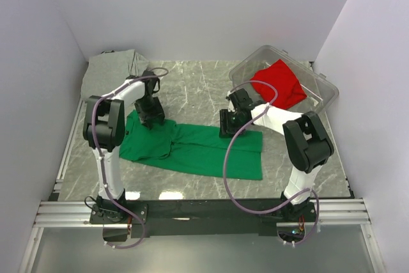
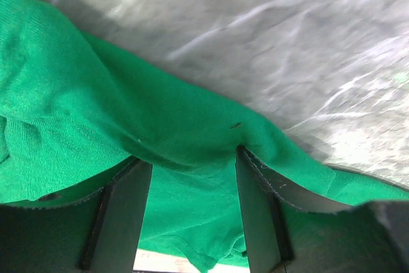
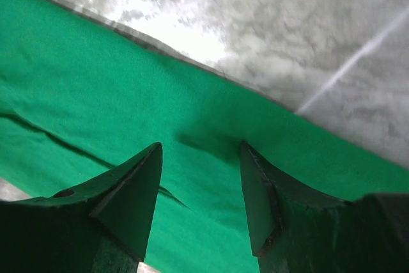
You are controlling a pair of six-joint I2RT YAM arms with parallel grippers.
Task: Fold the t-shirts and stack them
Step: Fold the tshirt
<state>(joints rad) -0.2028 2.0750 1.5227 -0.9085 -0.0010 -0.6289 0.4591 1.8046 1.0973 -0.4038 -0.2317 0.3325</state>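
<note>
A bright green t-shirt lies spread as a long band across the marble table. My left gripper stands over its far left edge, open. In the left wrist view a raised fold of the green t-shirt covers the fingertips, and loose cloth fills the gap of the left gripper. My right gripper is at the shirt's far right edge, open. In the right wrist view the right gripper has its tips down on flat green t-shirt near its edge. A red t-shirt and a grey t-shirt lie apart.
The red shirt sits inside a clear plastic bin at the back right. The grey one is bunched in the back left corner against the wall. Bare marble table shows between the arms; white walls close three sides.
</note>
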